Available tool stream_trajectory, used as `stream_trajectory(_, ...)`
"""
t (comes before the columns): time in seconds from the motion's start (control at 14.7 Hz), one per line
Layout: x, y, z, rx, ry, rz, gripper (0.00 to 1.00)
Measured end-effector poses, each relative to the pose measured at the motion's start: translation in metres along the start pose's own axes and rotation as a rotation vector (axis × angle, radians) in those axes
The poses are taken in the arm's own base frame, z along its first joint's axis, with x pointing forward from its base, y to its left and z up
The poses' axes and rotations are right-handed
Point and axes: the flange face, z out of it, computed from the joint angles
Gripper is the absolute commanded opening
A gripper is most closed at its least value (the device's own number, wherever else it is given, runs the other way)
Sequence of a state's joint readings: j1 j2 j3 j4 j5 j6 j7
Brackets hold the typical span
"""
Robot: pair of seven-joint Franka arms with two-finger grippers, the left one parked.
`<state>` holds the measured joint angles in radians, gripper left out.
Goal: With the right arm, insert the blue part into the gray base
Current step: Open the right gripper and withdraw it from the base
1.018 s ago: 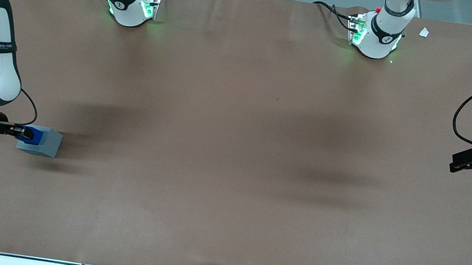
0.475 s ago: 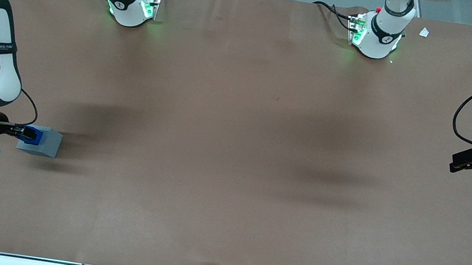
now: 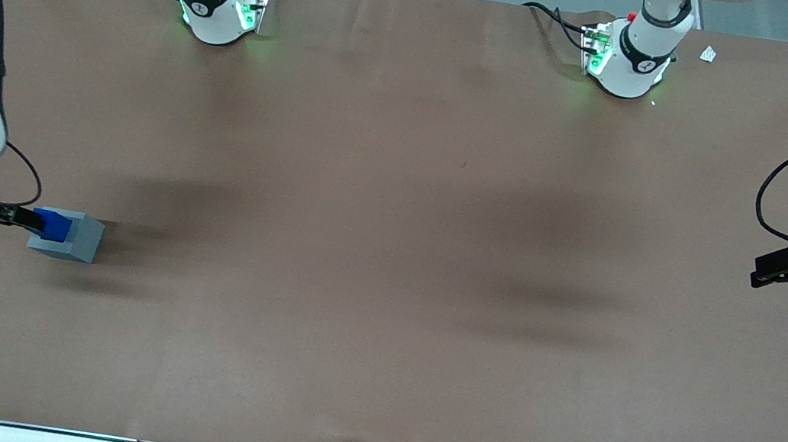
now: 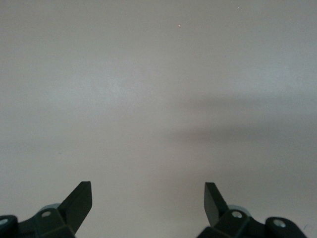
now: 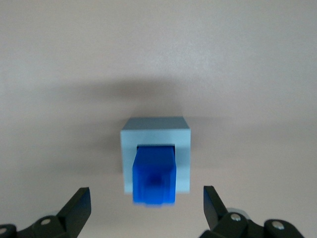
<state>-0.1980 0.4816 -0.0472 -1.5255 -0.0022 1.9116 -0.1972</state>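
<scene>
the hand (image 5: 146, 208) is seen spread wide and gripping nothing, above the blue part (image 5: 154, 180), which is seated upright in the recess of the gray base (image 5: 156, 134) on the table (image 3: 390, 251), so insertion is judged done.

One blue part (image 3: 54, 225) is sitting in one gray base (image 3: 81, 240) on one desk (image 3: 390, 251) (near its nine-o'clock edge, seen from the front). One hand (image 5: 144, 192) is hovering above them, its two fingers (image 5: 79, 201) standing wide apart.
</scene>
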Motion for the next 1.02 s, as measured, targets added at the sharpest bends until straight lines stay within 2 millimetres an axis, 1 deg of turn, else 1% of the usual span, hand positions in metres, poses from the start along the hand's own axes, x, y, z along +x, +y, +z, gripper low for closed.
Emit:
stream_trajectory(0.07,-0.004,-0.003,-0.025,0.001,0.002,-0.004,1.0)
stream_trajectory(0.2,-0.017,-0.02,-0.079,-0.001,0.029,-0.025,1.0)
stream_trajectory(0.34,-0.037,-0.045,-0.13,-0.004,0.06,-0.046,1.0)
stream_trajectory(0.48,-0.06,-0.072,-0.171,-0.003,0.075,-0.038,1.0)
stream_trajectory(0.61,-0.079,-0.105,-0.201,-0.002,0.087,-0.029,1.0)
stream_trajectory(0.75,-0.098,-0.137,-0.222,-0.002,0.106,-0.046,1.0)
stream_trajectory(0.88,-0.119,-0.158,-0.233,0.0,0.118,-0.074,1.0)
stream_trajectory(1.02,-0.141,-0.17,-0.238,0.002,0.122,-0.086,1.0)
